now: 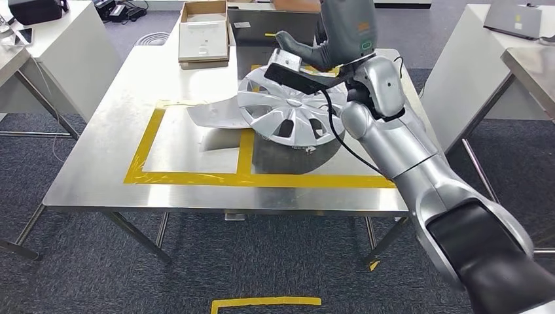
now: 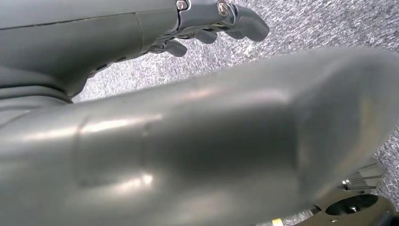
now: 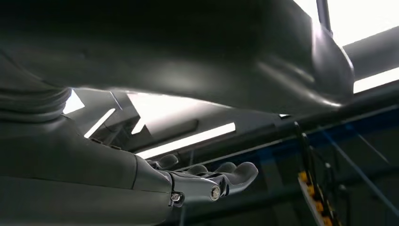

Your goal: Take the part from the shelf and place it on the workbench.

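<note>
A: A steel table (image 1: 98,163) stands on grey carpet, with yellow tape (image 1: 196,178) marking out boxes on its top. Why is the part there?

B: The tape looks like the drop zone. The part, a silver wheel cover (image 1: 288,114), lies over the right-hand box, its far rim under the right hand (image 1: 307,55). I'd judge it has been set down and released.

A: Is the hand gripping it?

B: The thumb lies over the upper rim in the head view. In the right wrist view the fingers (image 3: 226,172) are stretched out together beneath a dark curved surface, likely part of the hand itself. So the hand seems open and empty, above the cover.

A: And the left hand (image 2: 207,23)?

B: It hangs over the carpet, fingers loosely curled, holding nothing.

A: Anything else?

B: An open cardboard box (image 1: 203,33) at the far edge of the table.
</note>
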Controlling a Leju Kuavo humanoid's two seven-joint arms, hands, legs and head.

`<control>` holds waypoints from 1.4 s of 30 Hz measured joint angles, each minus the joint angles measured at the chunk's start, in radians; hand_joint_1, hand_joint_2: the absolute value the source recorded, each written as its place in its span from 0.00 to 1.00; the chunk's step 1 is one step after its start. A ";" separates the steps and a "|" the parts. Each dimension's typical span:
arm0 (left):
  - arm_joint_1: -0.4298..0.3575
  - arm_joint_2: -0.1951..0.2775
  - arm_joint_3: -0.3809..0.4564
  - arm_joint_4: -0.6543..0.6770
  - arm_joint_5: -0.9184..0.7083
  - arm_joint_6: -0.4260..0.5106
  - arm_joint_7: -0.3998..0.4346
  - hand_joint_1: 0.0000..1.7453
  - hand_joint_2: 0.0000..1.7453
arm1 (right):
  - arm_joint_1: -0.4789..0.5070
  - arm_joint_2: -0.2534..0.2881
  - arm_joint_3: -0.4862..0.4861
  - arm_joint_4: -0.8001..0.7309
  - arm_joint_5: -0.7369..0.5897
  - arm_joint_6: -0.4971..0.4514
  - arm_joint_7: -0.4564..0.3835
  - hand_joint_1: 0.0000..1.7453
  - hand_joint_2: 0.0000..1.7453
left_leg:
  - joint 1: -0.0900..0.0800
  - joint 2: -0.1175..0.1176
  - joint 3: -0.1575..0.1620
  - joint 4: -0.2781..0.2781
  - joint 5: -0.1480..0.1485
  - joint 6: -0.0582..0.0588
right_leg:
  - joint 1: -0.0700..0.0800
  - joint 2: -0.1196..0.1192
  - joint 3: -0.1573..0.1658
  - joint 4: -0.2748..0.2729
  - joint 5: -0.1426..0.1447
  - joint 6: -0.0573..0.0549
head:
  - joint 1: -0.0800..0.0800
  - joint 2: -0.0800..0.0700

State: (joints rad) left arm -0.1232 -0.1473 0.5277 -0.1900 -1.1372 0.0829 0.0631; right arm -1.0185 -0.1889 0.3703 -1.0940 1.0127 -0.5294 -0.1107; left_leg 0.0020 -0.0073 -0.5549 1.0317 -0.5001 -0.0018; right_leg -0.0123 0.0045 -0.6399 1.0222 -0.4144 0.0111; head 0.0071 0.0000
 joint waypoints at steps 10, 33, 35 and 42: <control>0.002 0.002 0.001 0.000 0.006 -0.001 -0.002 0.00 0.00 | 0.080 -0.042 -0.027 -0.193 0.007 -0.032 -0.021 0.00 0.00 | 0.011 0.010 0.014 -0.026 0.024 0.028 | -0.004 0.000 -0.087 0.203 -0.111 0.028 | 0.004 0.000; 0.026 -0.002 0.063 0.002 0.078 0.052 -0.041 0.00 0.00 | 0.204 -0.044 -0.048 -0.338 0.084 -0.164 -0.101 0.00 0.00 | 0.009 0.004 0.061 0.019 -0.063 -0.016 | 0.000 -0.001 -0.063 0.018 0.055 -0.006 | 0.005 0.000; 0.034 -0.003 0.072 0.002 0.077 0.053 -0.041 0.00 0.00 | 0.234 -0.032 -0.063 -0.365 0.110 -0.166 -0.096 0.00 0.00 | 0.004 0.000 0.048 0.013 -0.052 -0.003 | -0.001 -0.003 -0.062 0.008 0.072 0.010 | 0.005 0.000; 0.037 -0.003 0.076 0.001 0.058 0.050 -0.041 0.00 0.00 | 0.348 -0.027 -0.156 -0.434 0.122 -0.168 -0.133 0.00 0.00 | 0.006 0.004 -0.037 0.008 0.033 0.034 | -0.003 -0.002 -0.130 0.268 -0.138 0.032 | 0.008 0.000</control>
State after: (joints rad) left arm -0.0867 -0.1507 0.6035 -0.1886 -1.0796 0.1326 0.0222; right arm -0.6708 -0.2162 0.2147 -1.5281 1.1346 -0.6970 -0.2440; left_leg 0.0081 -0.0034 -0.5918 1.0396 -0.4673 0.0319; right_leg -0.0150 0.0025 -0.7696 1.2899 -0.5524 0.0434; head 0.0147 0.0000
